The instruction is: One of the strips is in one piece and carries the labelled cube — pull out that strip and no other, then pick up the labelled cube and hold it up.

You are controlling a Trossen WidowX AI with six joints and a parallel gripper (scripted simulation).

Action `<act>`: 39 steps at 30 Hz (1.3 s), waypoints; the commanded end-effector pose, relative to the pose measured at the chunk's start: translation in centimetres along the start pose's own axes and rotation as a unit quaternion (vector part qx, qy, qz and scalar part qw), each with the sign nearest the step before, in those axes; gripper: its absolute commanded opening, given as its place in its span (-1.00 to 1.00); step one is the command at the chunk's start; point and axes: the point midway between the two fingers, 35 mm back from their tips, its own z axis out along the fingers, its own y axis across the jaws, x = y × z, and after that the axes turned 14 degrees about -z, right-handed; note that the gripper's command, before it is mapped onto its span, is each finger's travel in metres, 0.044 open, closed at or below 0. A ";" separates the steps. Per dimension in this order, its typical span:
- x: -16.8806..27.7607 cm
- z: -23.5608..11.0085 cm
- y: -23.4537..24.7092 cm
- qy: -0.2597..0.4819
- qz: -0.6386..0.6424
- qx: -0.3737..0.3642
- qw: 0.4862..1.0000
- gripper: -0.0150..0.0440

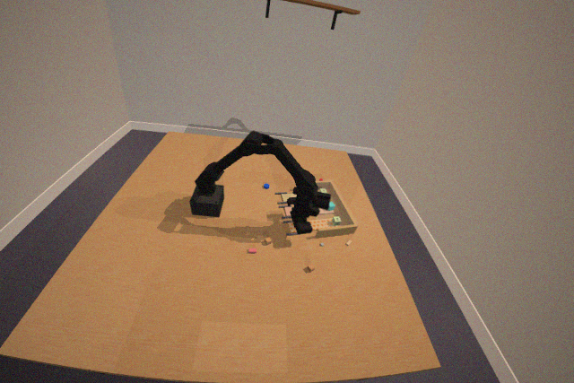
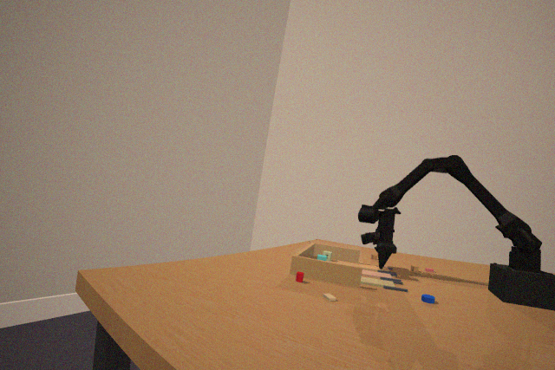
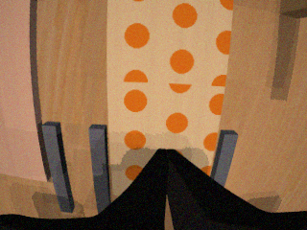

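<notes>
My gripper (image 1: 301, 228) (image 2: 381, 265) (image 3: 165, 156) is shut with nothing between its fingers. Its tip hangs just above the near end of a cream strip with orange dots (image 3: 182, 38). A break in the dot pattern runs across that strip. A pink strip (image 3: 15, 57) lies to its left. Blue-grey end tabs (image 3: 99, 167) (image 3: 224, 156) stand at the strips' near ends. The strips (image 2: 378, 278) run out of an open wooden tray (image 1: 345, 229) (image 2: 323, 269). In the tray are a cyan cube (image 1: 331, 205) (image 2: 322, 256) and pale green cubes (image 1: 336, 220) (image 1: 323, 190) (image 2: 328, 254). I cannot read their labels.
On the table lie a red cylinder (image 2: 299, 276), a blue puck (image 1: 265, 186) (image 2: 427, 298), a tan block (image 2: 329, 296), a pink block (image 1: 252, 250) and a brown cube (image 1: 308, 269). The arm's base (image 1: 207, 200) stands left of the tray. A shelf (image 1: 303, 0) hangs on the wall.
</notes>
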 end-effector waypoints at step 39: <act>0.0 0.6 0.1 0.000 -0.003 -0.003 1.000 -0.49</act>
